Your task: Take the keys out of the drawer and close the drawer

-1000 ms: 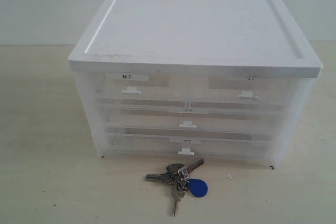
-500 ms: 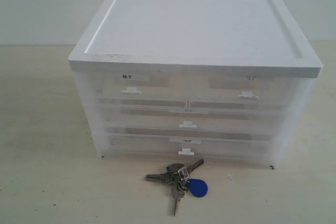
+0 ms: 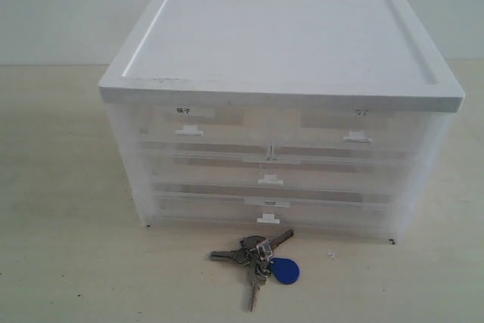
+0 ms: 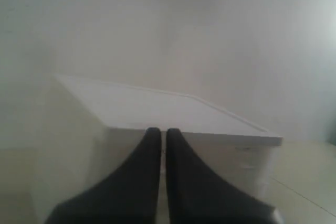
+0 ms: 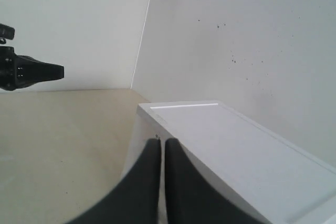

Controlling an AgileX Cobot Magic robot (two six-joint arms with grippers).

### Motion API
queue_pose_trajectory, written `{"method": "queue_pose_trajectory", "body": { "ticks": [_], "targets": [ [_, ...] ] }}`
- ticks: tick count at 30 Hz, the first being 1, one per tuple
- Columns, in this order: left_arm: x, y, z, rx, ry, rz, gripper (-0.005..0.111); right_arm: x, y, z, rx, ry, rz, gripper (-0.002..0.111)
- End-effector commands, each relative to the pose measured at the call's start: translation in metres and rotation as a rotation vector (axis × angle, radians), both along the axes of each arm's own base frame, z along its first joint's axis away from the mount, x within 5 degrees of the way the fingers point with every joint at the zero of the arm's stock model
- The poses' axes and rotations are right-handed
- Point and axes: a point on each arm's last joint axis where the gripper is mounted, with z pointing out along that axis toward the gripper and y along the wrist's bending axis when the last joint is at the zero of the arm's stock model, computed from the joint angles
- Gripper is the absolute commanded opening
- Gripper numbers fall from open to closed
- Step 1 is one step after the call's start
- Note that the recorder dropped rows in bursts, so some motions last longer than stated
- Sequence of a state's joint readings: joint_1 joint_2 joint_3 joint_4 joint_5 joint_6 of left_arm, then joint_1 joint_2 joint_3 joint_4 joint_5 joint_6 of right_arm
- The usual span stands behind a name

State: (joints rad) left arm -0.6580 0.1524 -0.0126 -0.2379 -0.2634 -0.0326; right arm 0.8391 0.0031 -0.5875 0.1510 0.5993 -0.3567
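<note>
Both jobs look finished: keys (image 3: 259, 257) lie on the table (image 3: 68, 262), the drawer (image 3: 352, 130) sits flush, grippers clenched empty.

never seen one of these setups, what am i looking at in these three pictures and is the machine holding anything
This is a two-armed robot, and each picture comes from a different camera. The wide picture comes from a fixed camera facing a clear plastic drawer cabinet with a white lid, standing on a pale table. All its drawers look pushed in. In front of it lies a bunch of silver metal keys with a blue teardrop fob.

The other two pictures come from cameras on the arms' wrists, each looking past its own dark fingers toward the cabinet. The left gripper and the right gripper are both shut with nothing between them, so the machine holds nothing.
</note>
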Motion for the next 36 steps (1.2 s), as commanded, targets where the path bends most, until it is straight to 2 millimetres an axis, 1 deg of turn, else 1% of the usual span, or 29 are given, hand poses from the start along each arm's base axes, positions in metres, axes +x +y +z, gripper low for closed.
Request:
{"method": "queue_pose_trajectory", "body": {
  "ticks": [1, 5, 10, 13, 17, 19, 22, 25, 29, 36],
  "targets": [
    [0.007, 0.012, -0.009, -0.066, 0.106, 0.199, 0.005, 0.0, -0.001, 0.0, 0.002, -0.004, -0.005, 0.0],
    [0.011, 0.025, -0.015, -0.129, 0.194, 0.385, 0.005, 0.0, -0.001, 0.0, 0.002, -0.004, -0.005, 0.0],
    [0.012, 0.036, -0.026, -0.096, 0.298, 0.565, 0.005, 0.0, -0.001, 0.0, 0.002, -0.004, -0.005, 0.0],
    [0.01, 0.039, -0.031, -0.033, 0.334, 0.62, 0.005, 0.0, -0.001, 0.0, 0.002, -0.004, -0.005, 0.0],
    [0.003, 0.039, -0.035, 0.074, 0.314, 0.636, 0.005, 0.0, -0.001, 0.0, 0.002, -0.004, -0.005, 0.0],
    [-0.001, 0.039, -0.036, 0.155, 0.289, 0.636, 0.005, 0.0, -0.001, 0.0, 0.002, -0.004, -0.005, 0.0],
    [-0.001, 0.038, -0.039, 0.257, 0.296, 0.632, 0.005, 0.0, -0.001, 0.0, 0.002, -0.004, -0.005, 0.0],
    [-0.001, 0.038, -0.041, 0.268, 0.316, 0.628, 0.005, 0.0, -0.001, -0.001, -0.003, 0.0, -0.004, 0.0],
    [-0.002, 0.039, -0.041, 0.351, 0.295, 0.632, 0.005, 0.0, 0.0, -0.001, -0.005, 0.003, -0.002, 0.0],
    [-0.001, 0.039, -0.041, 0.351, 0.293, 0.633, 0.005, 0.0, 0.0, -0.001, -0.005, 0.003, -0.002, 0.0]
  ]
}}
